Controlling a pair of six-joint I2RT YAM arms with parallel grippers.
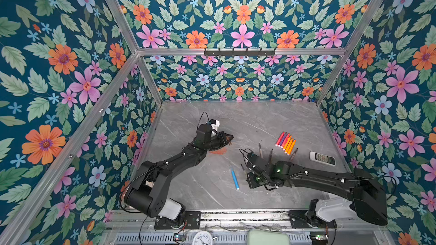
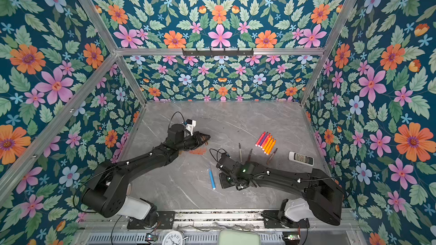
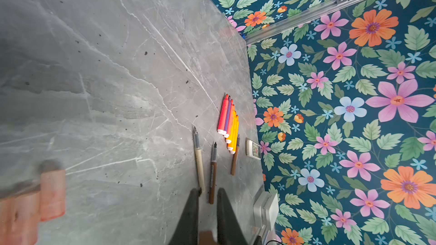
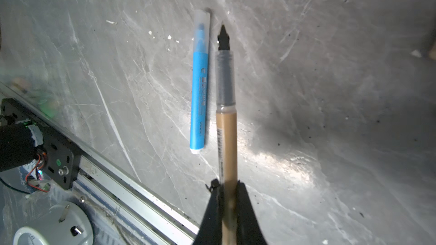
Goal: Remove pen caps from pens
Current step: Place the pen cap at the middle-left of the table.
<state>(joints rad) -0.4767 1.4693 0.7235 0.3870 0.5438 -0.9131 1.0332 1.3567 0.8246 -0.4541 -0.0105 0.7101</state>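
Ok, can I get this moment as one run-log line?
left gripper: shut on small brown pen cap | right gripper: shut on uncapped tan-gold felt-tip pen | capped blue plastic pen: lying on grey marble table

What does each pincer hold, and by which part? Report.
Right pincer grips the tan pen by the barrel, away from its bare tip. Left pincer pinches a small brown piece, likely a cap, deep between its jaws.

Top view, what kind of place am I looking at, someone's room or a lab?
Most likely a robot test booth, not a room: an aluminium frame holds flowered wallpaper panels around a grey marble-look tabletop, and the left arm and right arm are bolted to a rail at its front.
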